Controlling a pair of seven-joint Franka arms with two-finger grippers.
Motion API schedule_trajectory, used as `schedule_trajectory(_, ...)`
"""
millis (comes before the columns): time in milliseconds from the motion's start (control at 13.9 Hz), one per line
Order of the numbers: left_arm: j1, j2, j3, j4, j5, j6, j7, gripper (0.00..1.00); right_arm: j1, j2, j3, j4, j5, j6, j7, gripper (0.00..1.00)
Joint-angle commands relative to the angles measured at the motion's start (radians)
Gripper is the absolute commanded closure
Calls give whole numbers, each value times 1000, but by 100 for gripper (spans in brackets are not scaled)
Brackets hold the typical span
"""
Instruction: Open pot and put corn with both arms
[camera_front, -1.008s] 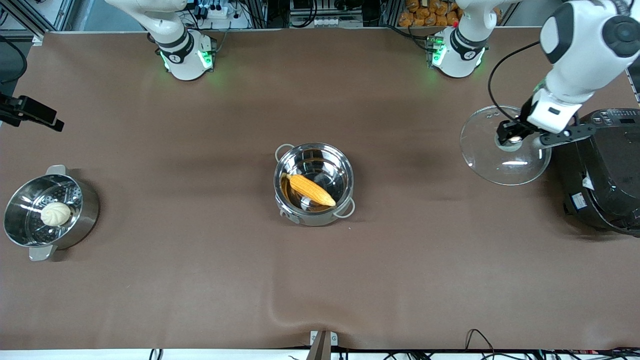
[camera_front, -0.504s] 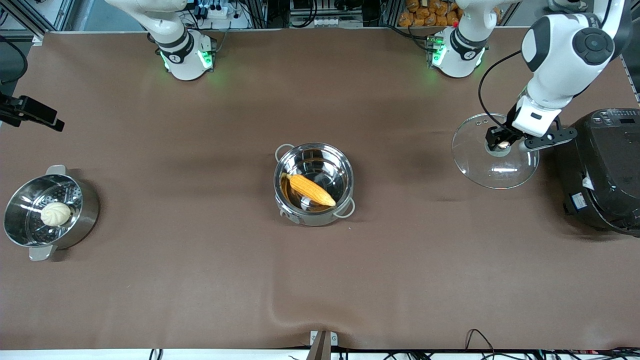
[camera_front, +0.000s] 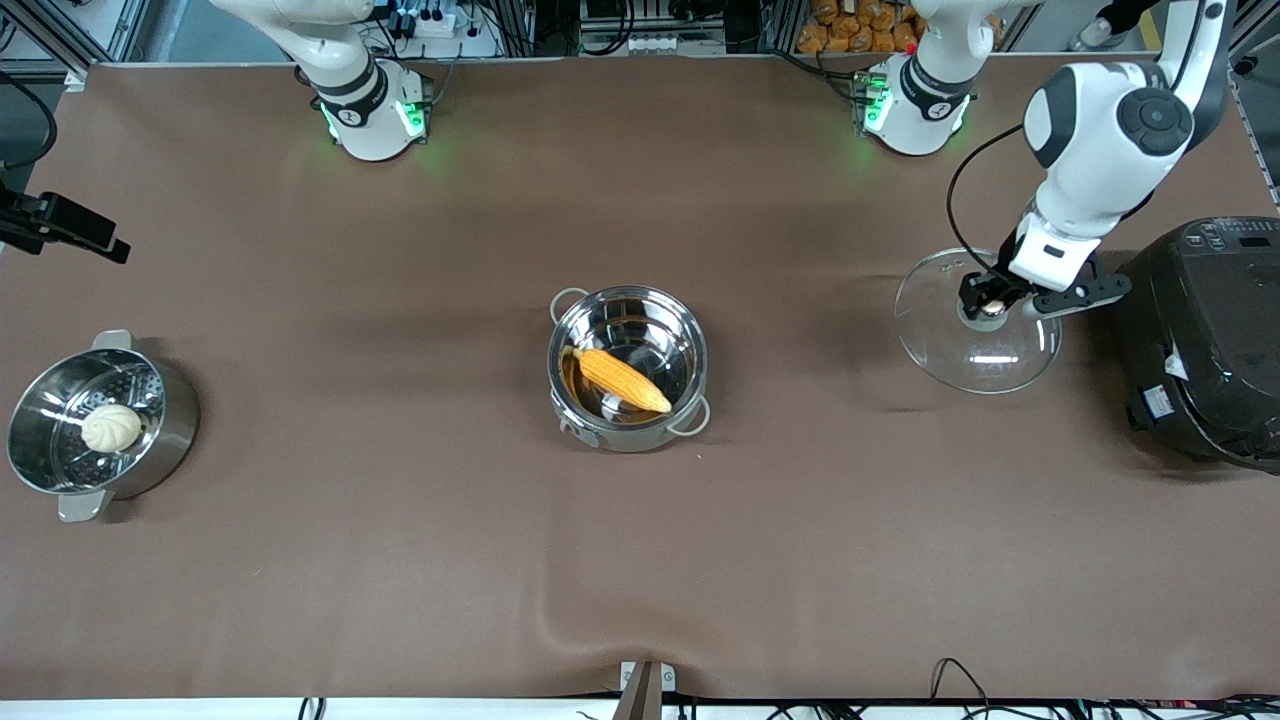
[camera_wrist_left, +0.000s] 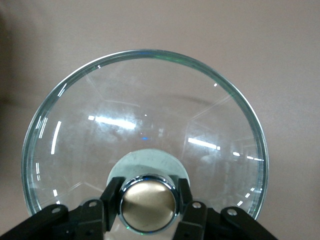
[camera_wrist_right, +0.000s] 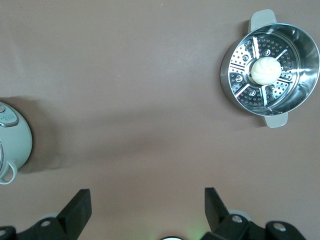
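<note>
The shiny pot (camera_front: 553, 350) stands uncovered in the middle of the table with the yellow-orange corn (camera_front: 622, 380) lying slantwise inside it. My left gripper (camera_front: 990, 305) is shut on the metal knob (camera_wrist_left: 148, 202) of a round glass lid (camera_front: 950, 355), holding it tilted over the table beside the black cooker. One black finger (camera_wrist_left: 113, 192) presses each side of the knob, and the lid (camera_wrist_left: 145, 110) shows brown table through its glass. My right gripper (camera_wrist_right: 145, 205) is open with nothing between its fingers, over bare table between the pot's wall (camera_wrist_right: 15, 145) and the steamer pot; it shows at the left edge of the front view.
A steel steamer pot (camera_front: 30, 400) holding a pale bun (camera_front: 111, 428) sits at the right arm's end of the table. The big black cooker (camera_front: 1200, 340) stands at the left arm's end. My right gripper (camera_front: 60, 225) juts in at the table edge.
My left gripper has carried the glass lid away from the black cooker, toward the pot's side of the table, and lower. The pot, the corn and the right arm have not moved.
</note>
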Motion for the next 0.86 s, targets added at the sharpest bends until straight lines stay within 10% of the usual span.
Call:
schedule_trajectory(0, 1, 45, -42, 7, -22, 65, -53, 100, -4, 4, -1, 7, 15, -6, -16, 0)
schedule_trajectory(792, 0, 275, -61, -13, -18, 331, -88, 100, 0, 6, 1, 7, 19, -4, -20, 0)
